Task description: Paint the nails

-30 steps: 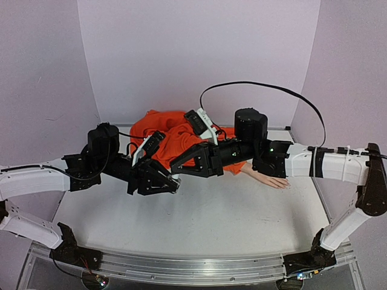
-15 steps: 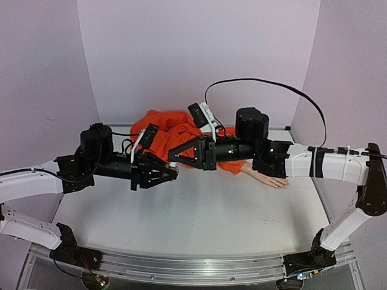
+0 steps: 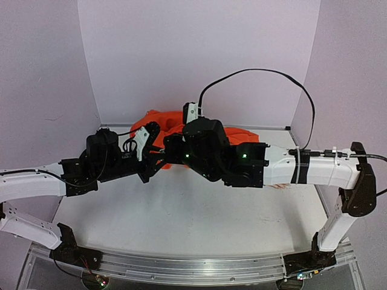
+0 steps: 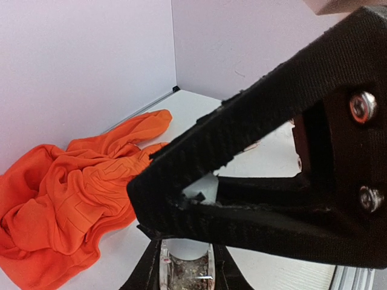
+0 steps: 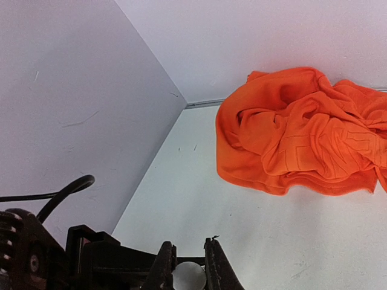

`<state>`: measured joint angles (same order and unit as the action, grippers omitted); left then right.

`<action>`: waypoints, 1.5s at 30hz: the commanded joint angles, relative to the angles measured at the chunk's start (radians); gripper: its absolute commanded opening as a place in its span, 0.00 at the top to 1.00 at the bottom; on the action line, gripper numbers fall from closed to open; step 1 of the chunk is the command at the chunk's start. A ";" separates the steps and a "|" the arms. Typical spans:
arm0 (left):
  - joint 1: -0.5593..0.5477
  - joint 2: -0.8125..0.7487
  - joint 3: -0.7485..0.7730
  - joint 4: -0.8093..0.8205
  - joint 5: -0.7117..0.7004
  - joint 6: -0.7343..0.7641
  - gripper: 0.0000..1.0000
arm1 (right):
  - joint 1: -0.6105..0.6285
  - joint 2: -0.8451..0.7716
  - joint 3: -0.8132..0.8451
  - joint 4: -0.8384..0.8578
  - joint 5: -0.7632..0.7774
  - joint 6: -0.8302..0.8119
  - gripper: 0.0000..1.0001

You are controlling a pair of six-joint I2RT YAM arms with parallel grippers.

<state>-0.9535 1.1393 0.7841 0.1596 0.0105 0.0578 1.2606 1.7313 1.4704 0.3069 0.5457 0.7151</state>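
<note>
Where your two arms meet tip to tip above the back half of the table [image 3: 193, 226], each claw has something pinched in it. Your left gripper [image 4: 186, 260] is clamped narrow on a small clear bottle [image 4: 186, 273]. Its own wrist camera shows the bottle at the bottom edge between the two black fingers, glass below and white above. Your right gripper [image 5: 188, 266] is closed tight on a round white cap [image 5: 189, 277], seen end-on between its fingertips. In the left wrist view the right claw's black fingers fill most of the picture just above the bottle (whether cap and bottle are joined or apart, you cannot tell from these views).

The orange sleeve [image 5: 302, 133] lies crumpled in a heap against the back wall, behind both grippers. The mannequin hand [image 3: 280, 186] is on your right side of the table. Your right forearm lies across it in the top view, so only a sliver of pale peach shows under the arm's lower edge. The nails themselves are hidden, and none of the three views shows a fingertip clearly enough to say whether it carries polish. Both claws hang over the table to the left of that hand, well apart from it, near the sleeve's front edge.
</note>
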 commanded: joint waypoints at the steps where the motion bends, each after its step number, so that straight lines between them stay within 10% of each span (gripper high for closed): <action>1: 0.015 -0.023 -0.015 0.258 -0.116 0.014 1.00 | 0.115 0.003 0.046 -0.072 -0.054 0.016 1.00; 3: 0.015 -0.053 -0.057 0.253 -0.082 -0.025 1.00 | 0.111 -0.026 0.022 -0.041 -0.077 -0.057 1.00; 12: 0.017 -0.122 -0.087 0.066 0.107 -0.166 1.00 | -0.030 -0.257 -0.194 0.049 -0.486 -0.331 0.23; 21: 0.070 -0.095 0.000 0.035 0.688 -0.239 1.00 | -0.245 -0.332 -0.393 0.270 -1.136 -0.297 0.02; 29: 0.068 0.029 0.108 0.036 1.007 -0.324 1.00 | -0.246 -0.280 -0.364 0.397 -1.325 -0.292 0.16; 40: 0.067 0.057 0.128 0.036 1.071 -0.332 1.00 | -0.246 -0.224 -0.338 0.514 -1.414 -0.237 0.65; 45: 0.067 0.068 0.131 0.035 1.099 -0.334 1.00 | -0.247 -0.202 -0.327 0.543 -1.441 -0.220 0.72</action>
<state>-0.8871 1.2018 0.8509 0.1574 1.0523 -0.2665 1.0153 1.5204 1.0870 0.7406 -0.8352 0.4751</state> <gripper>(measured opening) 0.218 0.290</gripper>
